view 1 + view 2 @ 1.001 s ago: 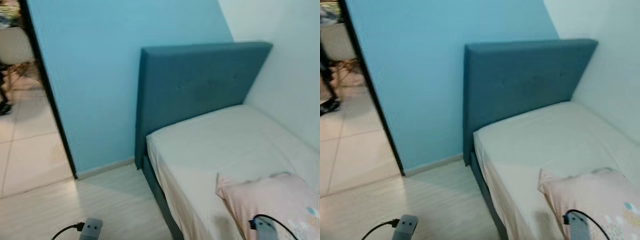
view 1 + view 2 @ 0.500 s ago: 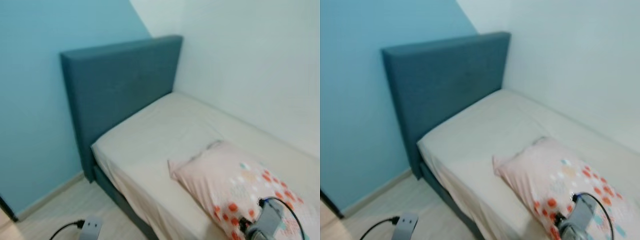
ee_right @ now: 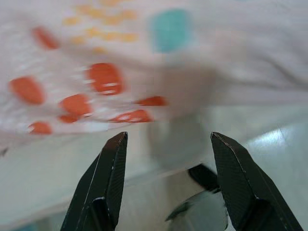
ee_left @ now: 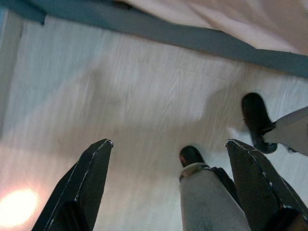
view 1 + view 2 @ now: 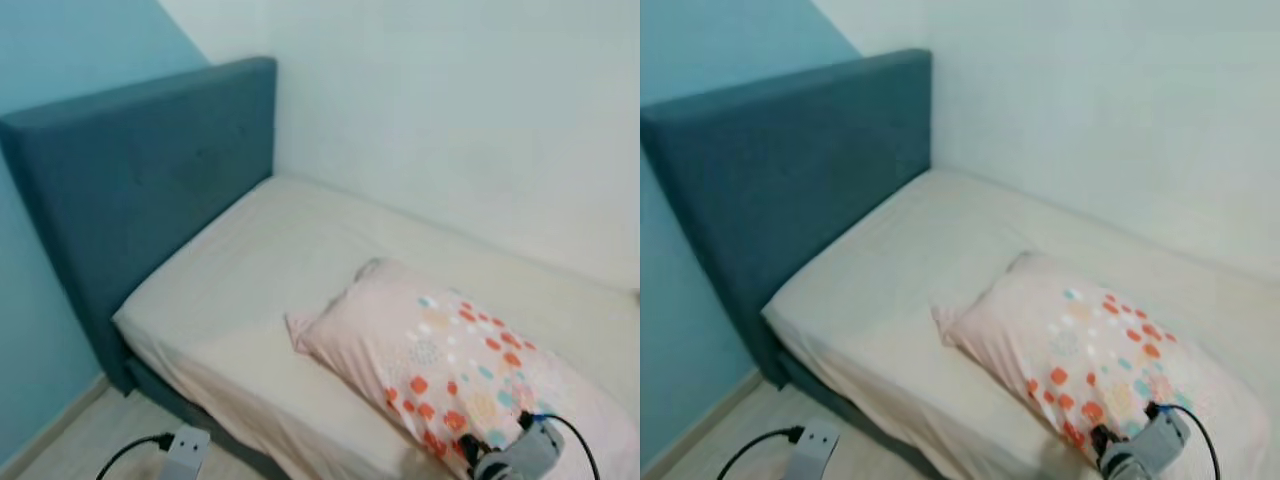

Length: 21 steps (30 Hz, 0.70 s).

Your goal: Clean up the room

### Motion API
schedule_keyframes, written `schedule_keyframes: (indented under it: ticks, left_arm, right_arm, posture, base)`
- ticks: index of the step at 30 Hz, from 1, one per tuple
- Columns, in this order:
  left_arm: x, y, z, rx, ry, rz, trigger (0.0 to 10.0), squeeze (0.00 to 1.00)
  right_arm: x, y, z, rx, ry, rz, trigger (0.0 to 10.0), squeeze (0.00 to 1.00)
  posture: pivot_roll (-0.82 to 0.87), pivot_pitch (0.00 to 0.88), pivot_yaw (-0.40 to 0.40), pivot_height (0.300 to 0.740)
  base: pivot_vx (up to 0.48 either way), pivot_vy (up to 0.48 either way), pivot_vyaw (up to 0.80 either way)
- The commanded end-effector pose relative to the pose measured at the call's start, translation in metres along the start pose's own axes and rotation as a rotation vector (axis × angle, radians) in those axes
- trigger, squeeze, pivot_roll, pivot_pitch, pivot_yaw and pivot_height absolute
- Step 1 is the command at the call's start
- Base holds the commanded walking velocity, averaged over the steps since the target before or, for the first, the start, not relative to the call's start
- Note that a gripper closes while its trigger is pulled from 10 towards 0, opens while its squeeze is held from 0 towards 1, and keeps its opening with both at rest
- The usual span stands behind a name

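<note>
The right gripper (image 3: 166, 183) has its fingers spread just before the spotted pillow (image 5: 440, 365) on the bed (image 5: 250, 290). The left gripper (image 4: 168, 187) has its fingers spread above the floor (image 4: 120, 96).

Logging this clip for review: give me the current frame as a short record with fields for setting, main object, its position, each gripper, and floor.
setting: bedroom corner, bed with blue headboard against a white wall
main object: pink pillow with orange and teal spots
pillow position: lying flat on the mattress, away from the headboard, near the bed's front edge
left gripper: open, hanging over the pale wood floor beside the bed
right gripper: open, at the bed's edge just below the pillow, not touching it
floor: a person's dark shoes showing below
</note>
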<state>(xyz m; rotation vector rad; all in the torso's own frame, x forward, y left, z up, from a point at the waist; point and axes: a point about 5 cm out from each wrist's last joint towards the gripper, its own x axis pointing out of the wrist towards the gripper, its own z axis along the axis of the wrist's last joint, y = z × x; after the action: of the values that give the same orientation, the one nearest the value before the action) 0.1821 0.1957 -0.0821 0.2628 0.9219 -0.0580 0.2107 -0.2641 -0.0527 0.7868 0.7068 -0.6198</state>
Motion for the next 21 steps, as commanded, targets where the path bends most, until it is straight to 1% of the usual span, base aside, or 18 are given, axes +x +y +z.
schedule_keyframes:
  ticks: [1,8,9,10,13,15,16,17,19,20,21]
  left_arm:
    - [0.0,-0.001,0.002,0.021,-0.007,-0.007,10.0,0.0]
    - [0.001,-0.001,0.004,0.031,-0.019,0.005,10.0,0.0]
    - [0.001,0.002,0.007,0.024,-0.031,0.033,10.0,0.0]
    - [0.001,0.002,0.007,0.024,-0.031,0.033,10.0,0.0]
    - [0.002,0.009,0.014,0.008,-0.056,0.08,10.0,0.0]
    - [0.003,0.015,0.021,0.002,-0.078,0.116,10.0,0.0]
    - [0.003,0.015,0.021,0.002,-0.078,0.116,10.0,0.0]
    - [0.003,0.017,0.023,0.003,-0.087,0.129,10.0,0.0]
    - [0.003,0.021,0.03,-0.007,-0.112,0.159,10.0,0.0]
    - [0.003,0.021,0.03,-0.007,-0.112,0.159,10.0,0.0]
    - [0.004,0.026,0.039,-0.036,-0.141,0.19,10.0,0.0]
  right_arm:
    - [-0.001,-0.004,-0.002,0.021,0.01,-0.005,10.0,0.0]
    - [-0.001,0.0,-0.004,0.024,0.012,0.044,10.0,0.0]
    - [0.0,0.006,-0.001,-0.012,0.005,0.085,10.0,0.0]
    - [0.0,0.006,-0.001,-0.012,0.005,0.085,10.0,0.0]
    - [0.001,0.018,0.004,-0.117,-0.013,0.154,10.0,0.0]
    - [0.001,0.027,0.008,-0.188,-0.033,0.197,10.0,0.0]
    - [0.001,0.027,0.008,-0.188,-0.033,0.197,10.0,0.0]
    - [0.001,0.03,0.009,-0.205,-0.038,0.211,10.0,0.0]
    - [0.001,0.04,0.014,-0.198,-0.055,0.268,10.0,0.0]
    - [0.001,0.04,0.014,-0.198,-0.055,0.268,10.0,0.0]
    - [0.001,0.05,0.018,-0.206,-0.065,0.314,10.0,0.0]
  posture:
    - [-0.02,0.0,-0.076,0.74]
    - [-0.02,0.0,-0.072,0.74]
    - [-0.02,0.0,-0.068,0.74]
    - [-0.02,0.0,-0.068,0.74]
    - [-0.02,0.0,-0.067,0.74]
    - [-0.02,0.0,-0.065,0.74]
    - [-0.02,0.0,-0.065,0.74]
    - [-0.02,0.0,-0.065,0.74]
    - [-0.02,0.0,-0.065,0.74]
    - [-0.02,0.0,-0.065,0.74]
    - [-0.02,0.0,-0.064,0.74]
  base:
    - [0.0,0.0,-0.74]
    - [0.0,0.0,-0.74]
    - [0.0,0.0,-0.73]
    - [0.0,0.0,-0.73]
    - [0.0,0.0,-0.73]
    - [0.0,0.0,0.0]
    - [0.0,0.0,0.0]
    - [0.0,0.0,0.0]
    - [0.0,0.0,0.0]
    - [0.0,0.0,0.0]
    - [0.0,0.0,0.0]
